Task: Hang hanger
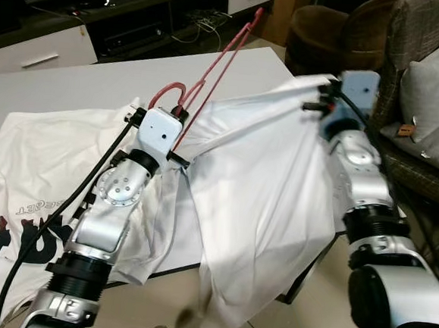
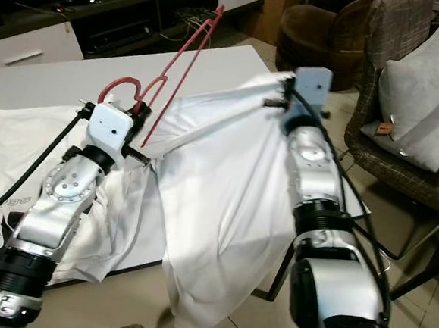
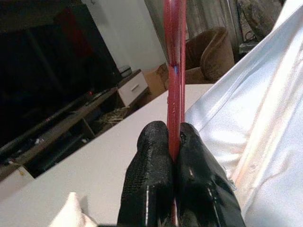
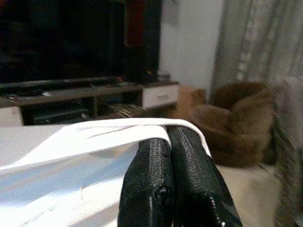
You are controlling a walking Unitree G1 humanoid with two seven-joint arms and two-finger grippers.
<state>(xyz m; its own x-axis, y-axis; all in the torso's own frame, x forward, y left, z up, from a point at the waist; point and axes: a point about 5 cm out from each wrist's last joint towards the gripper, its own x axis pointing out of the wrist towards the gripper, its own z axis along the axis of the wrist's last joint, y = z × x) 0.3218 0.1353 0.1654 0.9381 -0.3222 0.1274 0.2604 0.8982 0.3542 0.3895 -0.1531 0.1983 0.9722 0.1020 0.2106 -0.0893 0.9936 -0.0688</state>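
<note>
A red wire hanger (image 1: 220,61) rises from my left gripper (image 3: 174,142), which is shut on its wires just below the hook (image 1: 169,93); the far tip points toward the back of the table. My right gripper (image 4: 169,135) is shut on a fold of a white shirt (image 1: 266,206), lifted at the table's right edge. The cloth drapes from that grip down over the table edge toward the floor. The hanger's lower part (image 2: 157,106) meets the cloth beside my left wrist; whether it is inside the shirt I cannot tell.
A second white garment with dark print (image 1: 27,194) lies spread on the white table (image 1: 97,78). Behind stand a TV unit (image 1: 124,20) and a brown armchair (image 1: 321,35). A wicker chair with grey cushions (image 1: 430,97) is close on the right.
</note>
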